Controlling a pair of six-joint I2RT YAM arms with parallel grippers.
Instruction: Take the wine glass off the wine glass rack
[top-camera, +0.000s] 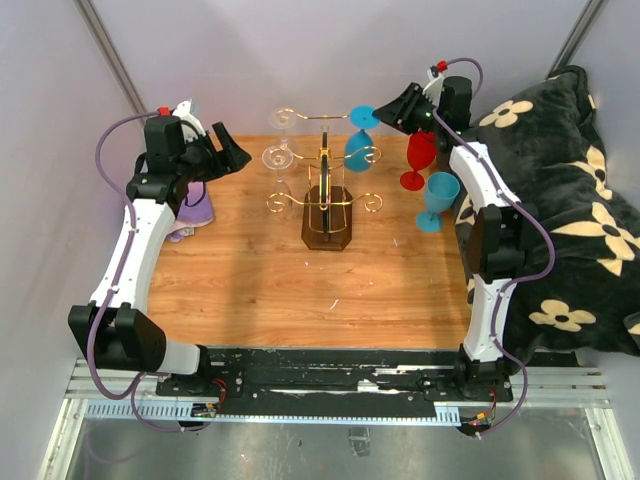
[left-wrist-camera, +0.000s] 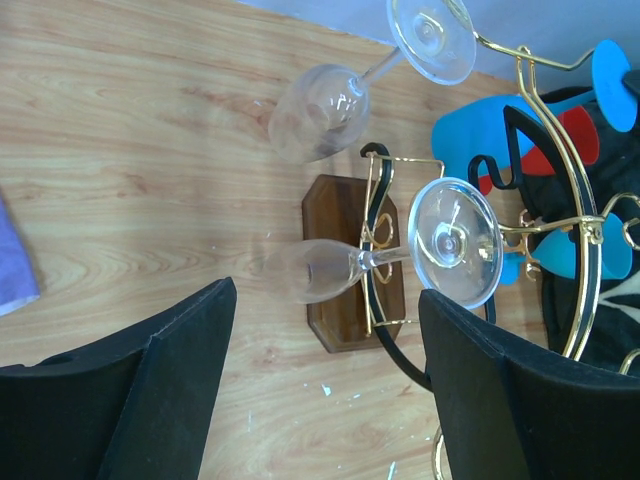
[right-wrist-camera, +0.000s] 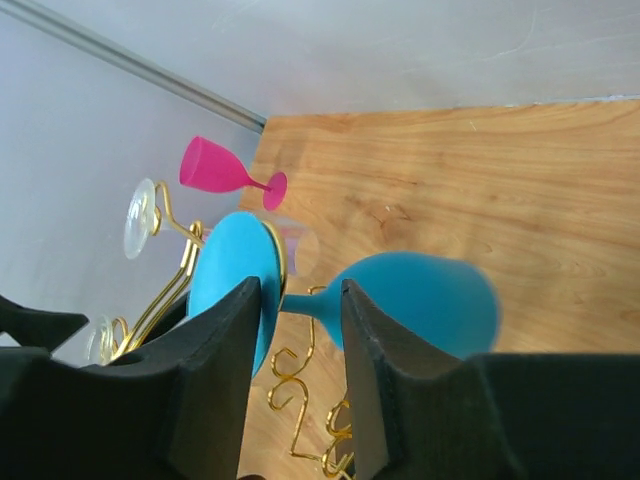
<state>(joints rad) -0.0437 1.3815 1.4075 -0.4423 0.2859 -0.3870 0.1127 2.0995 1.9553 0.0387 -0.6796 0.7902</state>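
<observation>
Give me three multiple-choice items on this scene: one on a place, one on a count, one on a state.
1. Where is the red glass?
A) standing on the table, right of the wine glass rack
B) hanging on the rack
C) lying on its side

2. How many clear glasses hang on the rack?
A) one
B) two
C) four

3. The left gripper is:
A) open, holding nothing
B) shut on a clear glass
C) shut on the rack

Answers:
1 A: it stands upright on the wood, off the rack.
2 B: two hang on the rack's left side in the top view.
3 A: its fingers stand wide apart, short of the glasses.
</observation>
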